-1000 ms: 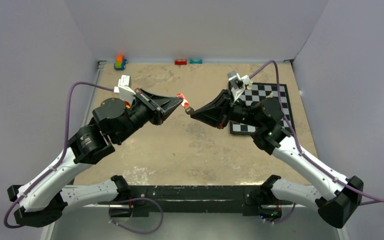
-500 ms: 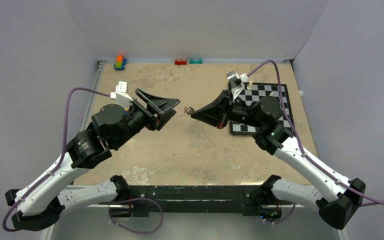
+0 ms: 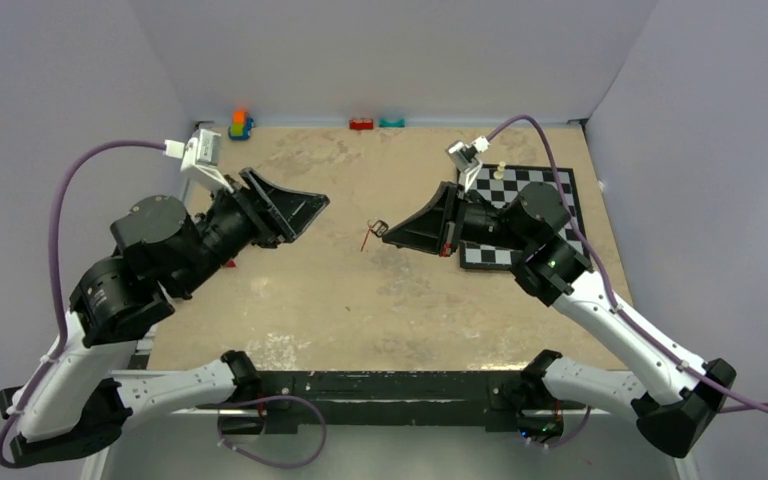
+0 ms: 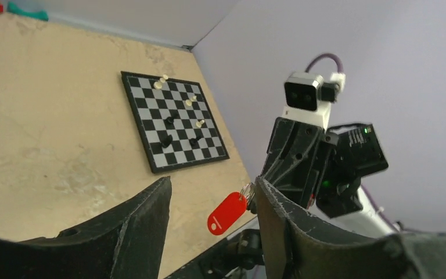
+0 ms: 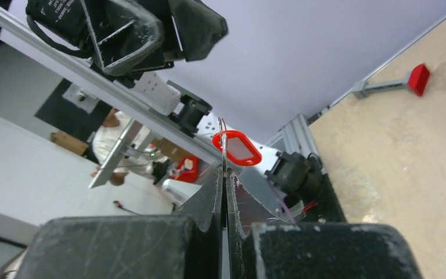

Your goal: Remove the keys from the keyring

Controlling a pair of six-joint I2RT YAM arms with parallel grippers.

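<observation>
The right gripper [image 3: 387, 232] is reaching in from the right toward the middle of the table [image 3: 400, 310], and its wrist view is showing its fingers [image 5: 209, 192] pressed flat together, pinching the thin wire of the keyring [image 5: 223, 136] between their tips. The ring is standing up out of the clenched tips, and the keys [image 5: 236, 149], showing as a single red plastic-headed piece, are hanging from it just to the left of the tips in the overhead view [image 3: 365, 239]. The left gripper [image 3: 305, 215] is sitting apart from them on the left side, its jaws spread wide and gripping nothing. From the left wrist, the keys [image 4: 226, 213] are appearing in the gap between the two splayed fingers [image 4: 145, 215] but touching neither. The chessboard [image 3: 540, 183] is lying on the right side of the table behind the right arm, with a white chess piece [image 3: 500, 170] standing near its far edge.
</observation>
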